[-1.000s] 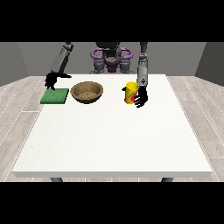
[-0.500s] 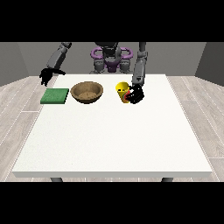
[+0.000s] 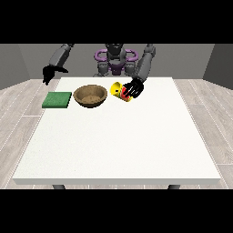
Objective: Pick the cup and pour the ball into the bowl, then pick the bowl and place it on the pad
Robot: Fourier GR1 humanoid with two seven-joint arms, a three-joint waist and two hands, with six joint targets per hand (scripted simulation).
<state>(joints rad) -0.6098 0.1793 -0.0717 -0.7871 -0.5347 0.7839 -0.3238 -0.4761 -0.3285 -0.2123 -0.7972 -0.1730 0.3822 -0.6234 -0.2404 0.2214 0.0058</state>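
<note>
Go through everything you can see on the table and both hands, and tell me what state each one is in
Yellow cup with red band: tipped toward the bowl, held off the table.
Brown wooden bowl: upright on the table, no ball seen inside.
Green square pad: flat on the table, nothing on it.
Hand at the view's right: fingers curled round the cup.
Hand at the view's left: raised above the table's far corner, holding nothing.
</note>
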